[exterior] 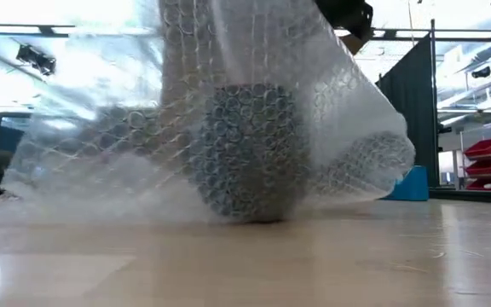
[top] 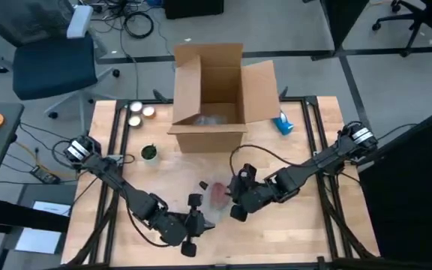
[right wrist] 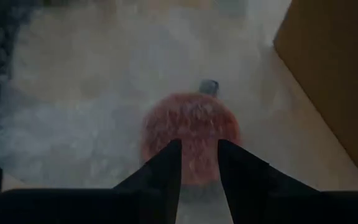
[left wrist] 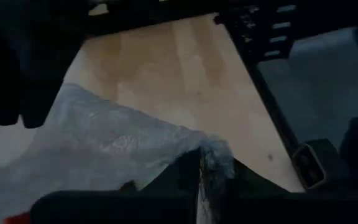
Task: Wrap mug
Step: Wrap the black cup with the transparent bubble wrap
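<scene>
1. You had the red mug (right wrist: 190, 138) standing on the wooden surface (top: 291, 225), a little in front of the open cardboard box (top: 208, 97) and between the two arms. It was covered by a clear sheet of bubble wrap (exterior: 228, 128), so its colour showed only dimly through the bubbles.
2. Your left tool (left wrist: 202, 180) was low near the front edge of the surface, and it was clenched on one edge of the bubble wrap. The sheet ran from this tool toward the mug.
3. Your right tool (right wrist: 199, 163) was just beside the mug, on its right side, with its two fingers (right wrist: 166, 171) reaching onto the wrapped mug. The gap between them was narrow, but I cannot tell if they really pinched the sheet or only pressed on it.
4. The step in hand seemed to be the folding of the sheet around the mug. In the low view the wrap stood up loose like a tent, so the wrapping looked only partly done.
5. The next move probably called for you to pull the held edge over the mug with the left tool, while the right tool kept the mug from sliding away.
6. A small green item (top: 149, 153) and a blue object (top: 282, 124) stayed near the box, well apart from the work.
</scene>
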Available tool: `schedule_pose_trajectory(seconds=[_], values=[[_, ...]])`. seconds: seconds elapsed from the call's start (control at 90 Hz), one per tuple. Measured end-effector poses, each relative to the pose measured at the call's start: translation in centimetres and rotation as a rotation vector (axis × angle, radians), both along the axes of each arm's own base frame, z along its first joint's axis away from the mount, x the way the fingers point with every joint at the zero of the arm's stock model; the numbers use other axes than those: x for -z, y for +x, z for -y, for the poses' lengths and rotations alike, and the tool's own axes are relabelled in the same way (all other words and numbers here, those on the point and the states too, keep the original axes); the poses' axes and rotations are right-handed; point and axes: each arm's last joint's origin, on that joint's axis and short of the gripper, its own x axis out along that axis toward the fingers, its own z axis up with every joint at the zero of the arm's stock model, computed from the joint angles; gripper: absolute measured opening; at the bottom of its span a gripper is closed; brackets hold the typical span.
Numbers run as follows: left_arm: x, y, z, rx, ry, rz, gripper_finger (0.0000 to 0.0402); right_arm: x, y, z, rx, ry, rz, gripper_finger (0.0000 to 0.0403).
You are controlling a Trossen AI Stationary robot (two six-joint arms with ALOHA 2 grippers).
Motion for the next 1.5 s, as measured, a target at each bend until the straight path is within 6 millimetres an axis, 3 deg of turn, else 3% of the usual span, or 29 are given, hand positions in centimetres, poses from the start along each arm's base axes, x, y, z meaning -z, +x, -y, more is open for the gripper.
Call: schedule_pose_trajectory(seconds=[0.133,0.367,0.622,0.8,1.167,1.5], values=[[0.1,0.0,-0.2,-0.071,-0.046,0.002,0.0012,0.0,-0.3,-0.7,-0.023,0.006,0.005,0.0078],[0.9,-0.5,-0.5,-0.252,-0.252,-0.083,0.0082,0.0,-0.5,-1.2,-0.027,0.025,0.008,0.0077],[1.7,-1.6,-0.6,-0.378,-0.302,-0.152,0.0129,0.0,-0.5,-1.3,-0.023,0.030,0.010,0.0077],[2.5,-1.9,-0.9,-0.422,-0.340,-0.190,0.0141,0.0,-0.6,-1.3,-0.010,0.046,0.013,0.0077],[6.3,-2.7,-2.1,-0.456,-0.440,-0.290,0.0143,0.0,-0.7,-1.6,-0.020,0.048,0.014,0.0077],[8.1,-4.3,-3.5,-0.391,-0.652,-0.167,0.0143,0.0,-0.8,-1.8,-0.012,0.063,0.014,0.0077]])
